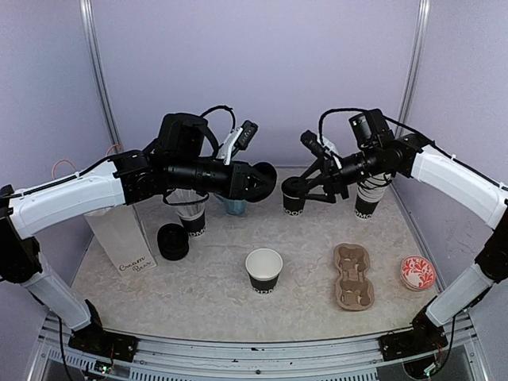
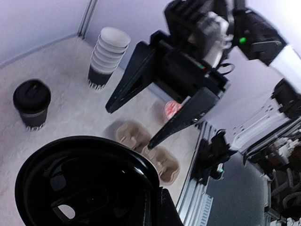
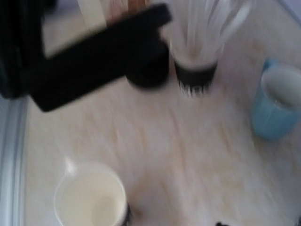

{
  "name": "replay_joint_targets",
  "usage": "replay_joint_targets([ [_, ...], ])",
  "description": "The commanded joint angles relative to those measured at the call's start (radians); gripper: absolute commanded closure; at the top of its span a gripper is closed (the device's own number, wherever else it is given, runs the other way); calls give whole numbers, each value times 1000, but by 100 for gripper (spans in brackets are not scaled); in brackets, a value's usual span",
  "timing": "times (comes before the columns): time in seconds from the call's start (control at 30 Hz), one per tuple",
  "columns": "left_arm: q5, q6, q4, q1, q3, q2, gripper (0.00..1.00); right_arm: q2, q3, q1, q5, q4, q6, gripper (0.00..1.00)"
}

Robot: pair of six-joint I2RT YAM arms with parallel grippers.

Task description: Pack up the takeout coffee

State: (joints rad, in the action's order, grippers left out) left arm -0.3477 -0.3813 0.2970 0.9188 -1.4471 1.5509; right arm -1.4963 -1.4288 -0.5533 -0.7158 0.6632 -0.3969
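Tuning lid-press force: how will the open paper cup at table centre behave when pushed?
The open cup looks empty, so probably light and apt to slide under a side push. Its base is narrower than its rim, so it may tip. With no lid, the paper wall likely dents if squeezed.
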Motion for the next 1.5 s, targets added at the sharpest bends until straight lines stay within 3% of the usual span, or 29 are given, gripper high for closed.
replay_joint_targets([
  [0.0,-181,-100,-520,-63,143,-79,100,-71,-78,104,-350,-82,216,41],
  [0.07,-230,-163,-647,-87,192,-80,100,-103,-102,114,-408,-79,239,42],
  [0.2,-262,-216,-746,-98,216,-60,100,-130,-104,115,-485,-73,238,41],
  [0.37,-311,-330,-1014,-103,299,-40,100,-102,-22,110,-606,-383,538,24],
  [0.5,-343,-388,-1094,-109,297,5,100,-128,-7,97,-682,-626,776,15],
  [0.7,-344,-414,-1134,-109,298,43,100,-177,-44,48,-683,-697,863,9],
  [1.2,-372,-447,-1155,-94,270,111,100,-199,-50,3,-695,-752,929,9],
  [1.47,-377,-445,-1145,-83,260,130,100,-204,-3,3,-715,-873,1032,25],
])
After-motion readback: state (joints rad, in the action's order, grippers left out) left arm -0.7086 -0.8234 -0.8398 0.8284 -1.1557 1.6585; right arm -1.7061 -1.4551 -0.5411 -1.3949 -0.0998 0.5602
